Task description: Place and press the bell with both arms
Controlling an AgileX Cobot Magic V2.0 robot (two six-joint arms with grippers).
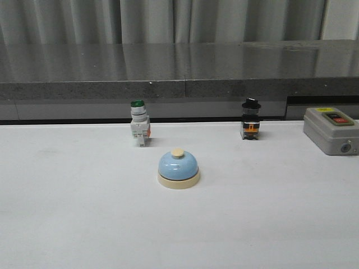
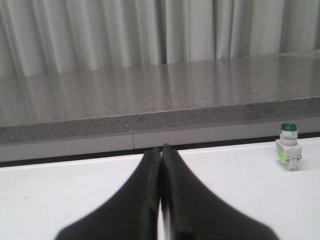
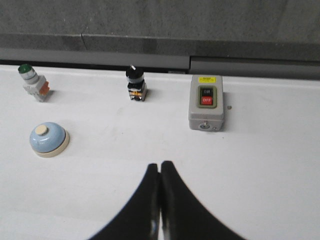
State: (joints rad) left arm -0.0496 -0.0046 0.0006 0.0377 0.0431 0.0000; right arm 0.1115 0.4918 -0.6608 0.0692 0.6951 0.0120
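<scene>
Your bell [image 1: 178, 168] sits alone on the white table [image 1: 67, 213], in front of the green-topped switch [image 1: 139, 130] and the black-topped switch [image 1: 250, 126], touching neither. The grey box [image 1: 331, 130] is off to the right. Your left gripper [image 2: 161, 150] and right gripper [image 3: 160, 166] both have their fingers pressed together, holding nothing.

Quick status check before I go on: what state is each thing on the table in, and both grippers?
bell: upright on the table, free, nothing touching it.
green switch: upright, untouched.
black switch: upright, untouched.
grey box: flat on the table, red button up, untouched.
left gripper: shut, empty, off the bell.
right gripper: shut, empty, off the bell.
</scene>
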